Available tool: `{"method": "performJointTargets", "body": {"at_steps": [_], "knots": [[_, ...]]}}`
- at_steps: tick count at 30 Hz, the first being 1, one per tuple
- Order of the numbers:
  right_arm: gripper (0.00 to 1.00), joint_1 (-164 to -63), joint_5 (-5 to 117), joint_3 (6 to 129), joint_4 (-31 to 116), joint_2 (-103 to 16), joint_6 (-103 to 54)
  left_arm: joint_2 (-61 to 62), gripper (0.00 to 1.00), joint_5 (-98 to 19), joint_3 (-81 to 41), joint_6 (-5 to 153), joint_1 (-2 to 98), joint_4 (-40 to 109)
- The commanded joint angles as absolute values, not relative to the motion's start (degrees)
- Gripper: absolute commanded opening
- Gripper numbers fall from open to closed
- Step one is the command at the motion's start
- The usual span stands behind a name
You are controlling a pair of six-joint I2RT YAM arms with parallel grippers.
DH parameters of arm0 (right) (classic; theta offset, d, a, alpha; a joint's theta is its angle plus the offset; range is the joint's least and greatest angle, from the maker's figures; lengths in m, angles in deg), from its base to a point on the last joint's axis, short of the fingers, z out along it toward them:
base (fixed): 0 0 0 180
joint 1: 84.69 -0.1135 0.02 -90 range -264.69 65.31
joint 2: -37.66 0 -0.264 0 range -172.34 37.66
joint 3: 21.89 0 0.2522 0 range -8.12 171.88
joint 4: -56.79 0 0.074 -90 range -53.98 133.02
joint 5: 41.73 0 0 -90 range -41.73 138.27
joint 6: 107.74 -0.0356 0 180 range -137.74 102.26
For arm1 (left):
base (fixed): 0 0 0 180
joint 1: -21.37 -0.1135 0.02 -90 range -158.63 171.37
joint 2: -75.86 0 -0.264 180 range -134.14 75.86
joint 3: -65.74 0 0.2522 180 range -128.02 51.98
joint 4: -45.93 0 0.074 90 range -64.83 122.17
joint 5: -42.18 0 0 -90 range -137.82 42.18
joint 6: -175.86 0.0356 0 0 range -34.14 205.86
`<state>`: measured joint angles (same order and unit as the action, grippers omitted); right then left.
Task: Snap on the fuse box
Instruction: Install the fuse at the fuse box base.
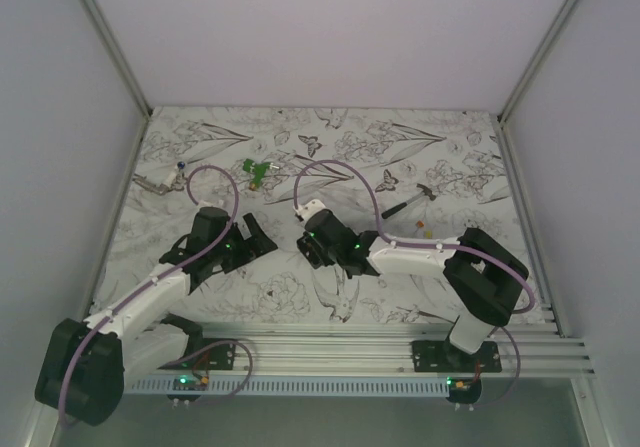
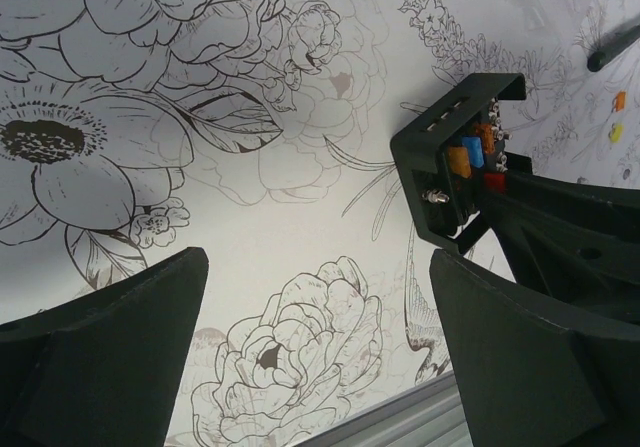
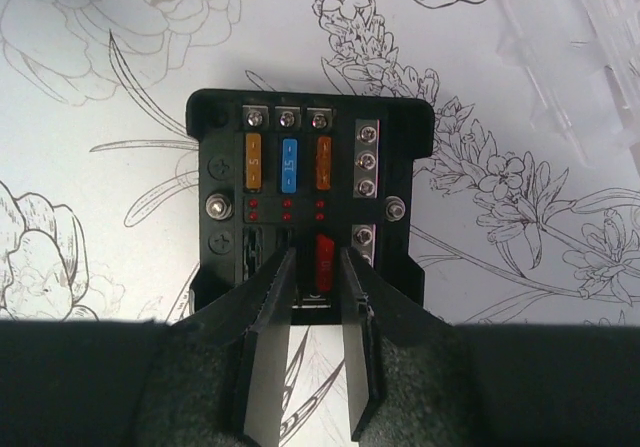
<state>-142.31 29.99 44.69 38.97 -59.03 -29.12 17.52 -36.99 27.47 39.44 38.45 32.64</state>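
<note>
Where the overhead camera looks down on the flower-printed table (image 1: 455,157), the left gripper (image 1: 245,245) and the right gripper (image 1: 313,250) sit near each other at mid-table. The dark shapes there show the left jaws spread wide, but are too small to show how the right jaws stand. A green piece (image 1: 258,170) and a small hammer (image 1: 408,202) lie farther back, well apart from both.

In the left wrist view, the left gripper's jaws are spread wide, one finger (image 2: 100,367) at each lower corner. Only bare tabletop lies between them, and they touch nothing. The fuse box (image 2: 455,157) stands off to the right, outside those jaws, tilted as this camera sees it, with the right gripper's black body against its far side.

In the right wrist view, the fuse box lies flat on the table, with orange and blue fuses in its upper row. The right gripper's jaws are parted by a narrow gap, their tips over the box's near edge on either side of a red fuse (image 3: 325,255) and not pinching it. Whether the tips touch the box cannot be told. A clear plastic piece (image 3: 580,47) lies at the upper right.
</note>
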Motion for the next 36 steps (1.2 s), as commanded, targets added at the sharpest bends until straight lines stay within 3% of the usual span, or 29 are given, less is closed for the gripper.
{"method": "performJointTargets", "body": {"at_steps": [1,10,36], "knots": [[0.34,-142.41,31.42,46.31,34.43,-57.89,-30.1,17.33,1.0,-35.7,25.92,40.77,38.33,30.85],[0.36,-142.1,31.4,48.55,29.27,-55.37,-30.5,16.86,1.0,-34.43,25.25,41.25,38.43,30.5],[0.25,-138.85,36.43,53.94,27.64,-61.3,-29.72,13.87,1.0,-33.51,23.87,42.09,39.42,30.39]]}}
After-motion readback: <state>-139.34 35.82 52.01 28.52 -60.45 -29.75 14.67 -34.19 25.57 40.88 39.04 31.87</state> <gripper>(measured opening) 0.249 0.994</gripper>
